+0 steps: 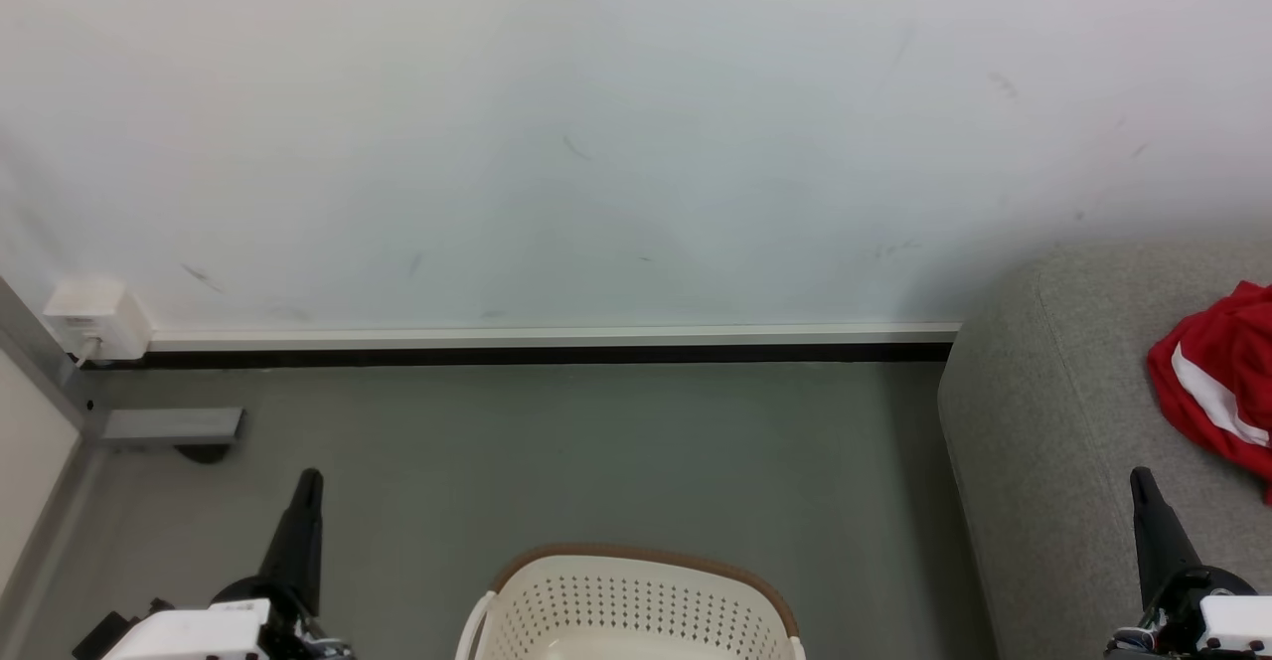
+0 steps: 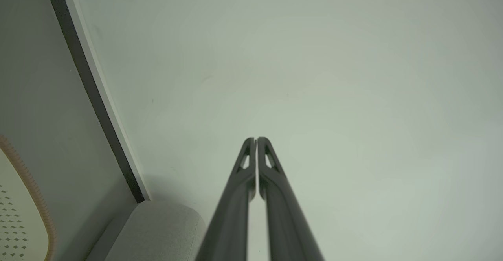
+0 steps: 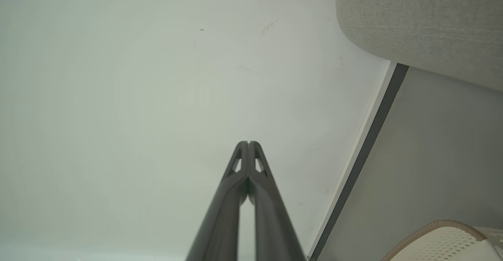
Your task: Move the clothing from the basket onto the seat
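Head view gives you the full layout. The bright red soft jersey with white trim bands is lying crumpled on the big light-grey fabric sofa at the right edge, so it's on the seat and out of the oval cream-white perforated plastic laundry basket with the brown rim. That basket sits on the grey floor at bottom centre, with a strip of floor between it and the sofa. The two grippers just look like dark spikes there: the left gripper is over the floor left of the basket, and the right gripper is over the sofa, below the jersey and apart from it. The wrist views are where you can actually read the jaws. Both point at the plain white wall. The left fingers are pressed together tip to tip, the right fingers are the same, and neither pair holds or touches anything. The left wrist view also catches the basket rim and a rounded sofa corner along its lower left. The right wrist view has the sofa corner top right and the basket rim bottom right.
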You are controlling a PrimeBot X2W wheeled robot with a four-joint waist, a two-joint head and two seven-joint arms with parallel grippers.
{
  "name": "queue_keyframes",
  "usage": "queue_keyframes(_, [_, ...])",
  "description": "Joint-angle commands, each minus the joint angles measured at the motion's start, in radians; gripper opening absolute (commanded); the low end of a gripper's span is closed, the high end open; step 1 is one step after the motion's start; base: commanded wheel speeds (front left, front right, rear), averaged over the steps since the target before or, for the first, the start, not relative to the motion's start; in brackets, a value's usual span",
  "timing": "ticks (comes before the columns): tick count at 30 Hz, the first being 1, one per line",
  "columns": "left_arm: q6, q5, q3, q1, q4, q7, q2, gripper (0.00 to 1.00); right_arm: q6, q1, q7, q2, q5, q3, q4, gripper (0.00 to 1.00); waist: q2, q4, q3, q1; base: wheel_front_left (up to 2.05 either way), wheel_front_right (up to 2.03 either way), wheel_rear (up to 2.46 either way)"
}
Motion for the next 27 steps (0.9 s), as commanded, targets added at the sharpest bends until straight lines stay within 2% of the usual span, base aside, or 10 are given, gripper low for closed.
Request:
queue_keyframes(1, [-0.006, -0.012, 0.002, -0.007, -0.002, 0.006, 0.007, 0.00, -0.002, -0.007, 0.002, 0.001, -0.005, -0.003, 0.001, 0.00, 0.0000, 0.000, 0.000, 0.0000, 0.00, 0.00, 0.00])
queue_keyframes(27, [-0.006, -0.012, 0.002, -0.007, -0.002, 0.006, 0.007, 0.00, -0.002, -0.008, 0.004, 0.002, -0.007, -0.005, 0.001, 0.00, 0.0000, 0.000, 0.000, 0.0000, 0.00, 0.00, 0.00])
